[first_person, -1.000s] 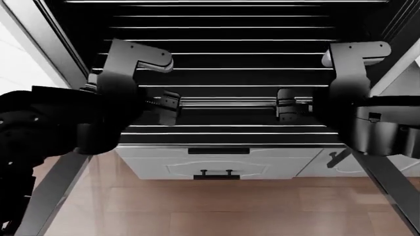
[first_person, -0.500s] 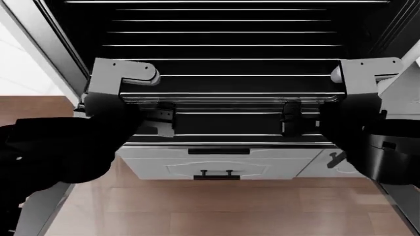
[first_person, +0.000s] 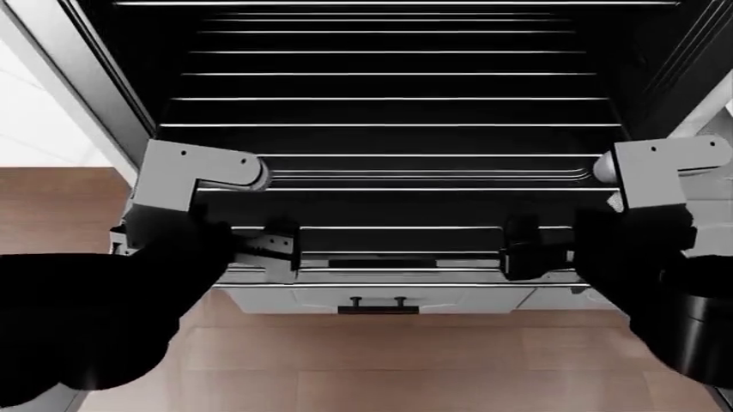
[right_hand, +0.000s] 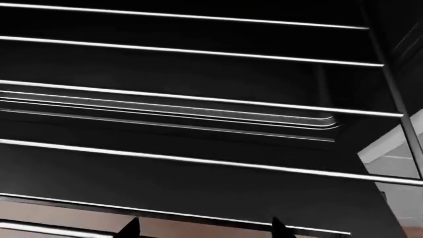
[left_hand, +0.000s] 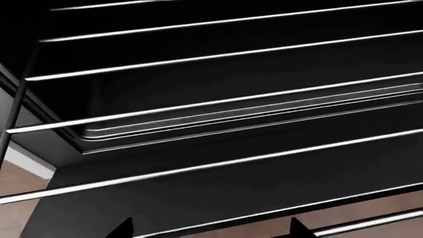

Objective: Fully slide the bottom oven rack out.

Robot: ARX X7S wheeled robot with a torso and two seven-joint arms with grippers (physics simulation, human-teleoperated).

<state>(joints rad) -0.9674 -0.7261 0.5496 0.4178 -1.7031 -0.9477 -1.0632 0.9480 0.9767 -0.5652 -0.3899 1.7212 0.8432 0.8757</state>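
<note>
The oven [first_person: 670, 51] is open, with a black cavity. The bottom oven rack [first_person: 390, 125] of thin silver wires spans its width and reaches out toward me. Its front rail [first_person: 396, 269] lies between my two grippers. My left gripper [first_person: 261, 252] is at the rail's left part and my right gripper [first_person: 530, 251] at its right part. In the left wrist view the left gripper [left_hand: 210, 230] shows two dark fingertips [left_hand: 123, 229] far apart, with a rack wire [left_hand: 218, 222] crossing between them. The right gripper [right_hand: 201, 229] looks the same in the right wrist view. No pinch shows.
A white drawer [first_person: 376, 296] with a black handle sits below the rack's front. Brown wood floor [first_person: 390, 360] lies beneath. The grey oven frame [first_person: 81, 77] slants at the left, with white cabinetry [first_person: 29, 120] beside it. A raised rounded panel [left_hand: 218, 121] shows under the wires.
Both grippers have moved toward me and lower in the head view. The rack's wires have shifted outward with them, and the front rail is nearer the drawer.
</note>
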